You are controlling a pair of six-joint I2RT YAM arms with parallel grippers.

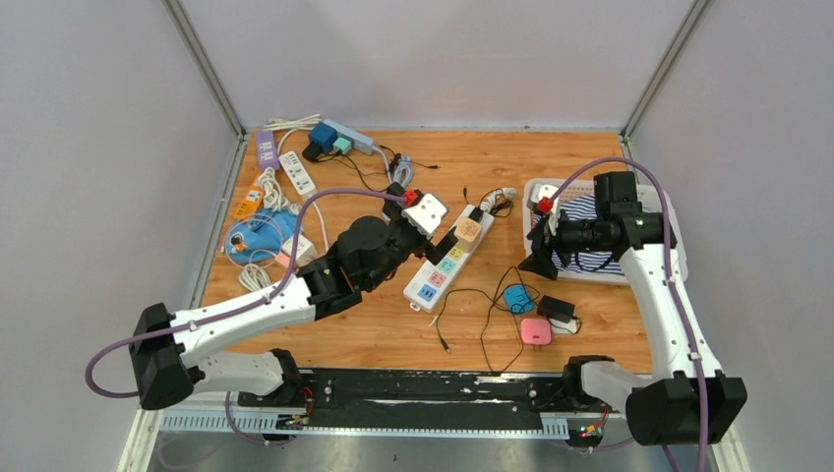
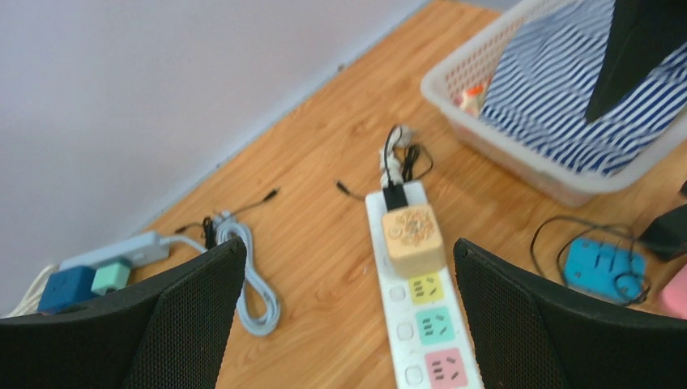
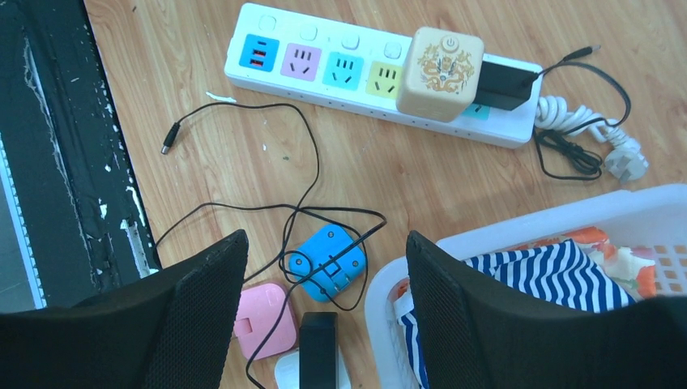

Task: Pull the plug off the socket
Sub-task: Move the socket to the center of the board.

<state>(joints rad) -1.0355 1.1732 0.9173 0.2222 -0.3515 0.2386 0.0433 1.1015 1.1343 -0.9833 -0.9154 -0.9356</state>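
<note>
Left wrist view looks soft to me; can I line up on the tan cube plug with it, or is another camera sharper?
Left wrist: mildly blurred throughout, but the tan cube plug on the power strip is distinguishable. Right wrist: sharpest, the plug's printed pattern reads clearly, no glare. Top external: evenly lit, plug small.

— What do the arms look like?
— The left arm (image 1: 246,313) and right arm (image 1: 661,295) match: white links between bulky black joint housings, both bolted to one black rail (image 1: 413,388).
— Any cabling?
— A lilac cable (image 1: 339,192) runs in loose loops along each arm, and there's a small red part (image 1: 409,197) near each wrist.
— And the fingers (image 2: 186,324)?
— Black and broad, rounded at the tips, with a fine mesh-like texture on their faces.
</note>
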